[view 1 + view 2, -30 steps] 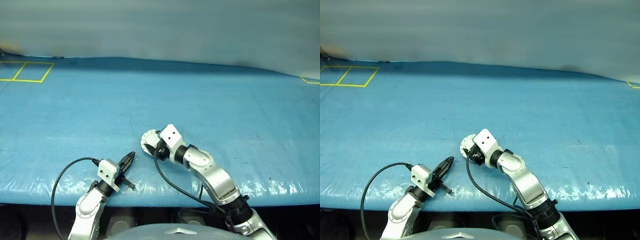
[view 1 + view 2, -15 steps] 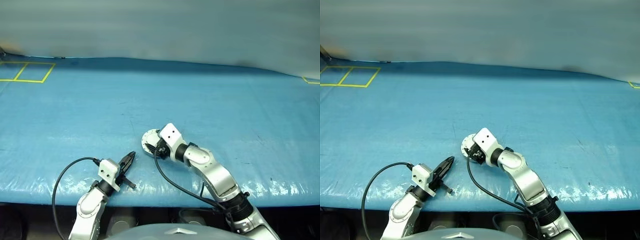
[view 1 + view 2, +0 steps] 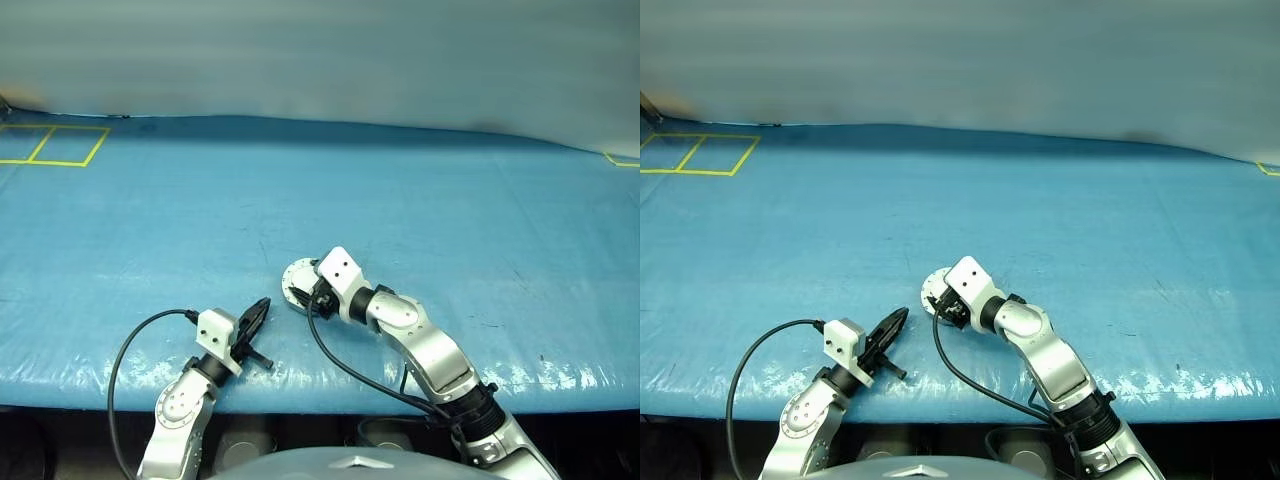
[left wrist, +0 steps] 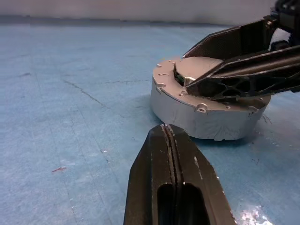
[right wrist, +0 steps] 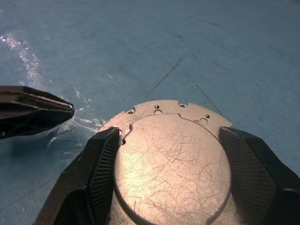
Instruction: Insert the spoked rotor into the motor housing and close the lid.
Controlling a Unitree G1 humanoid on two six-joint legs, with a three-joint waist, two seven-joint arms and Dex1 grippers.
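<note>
The motor housing (image 4: 206,110) sits near the table's (image 3: 450,200) front edge, lid (image 5: 171,164) shut on top. I see my right gripper (image 5: 171,180) spread wide, fingers clasping its sides. My left gripper (image 4: 171,176), fingers pressed together and empty, points at it from the near left.

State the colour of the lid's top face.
Plain scratched silver-grey lid, seen best in the right wrist view.

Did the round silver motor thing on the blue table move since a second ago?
No. The motor housing sits at the same spot on the blue table, the same way off the yellow tape squares, with the right gripper around it.
</note>
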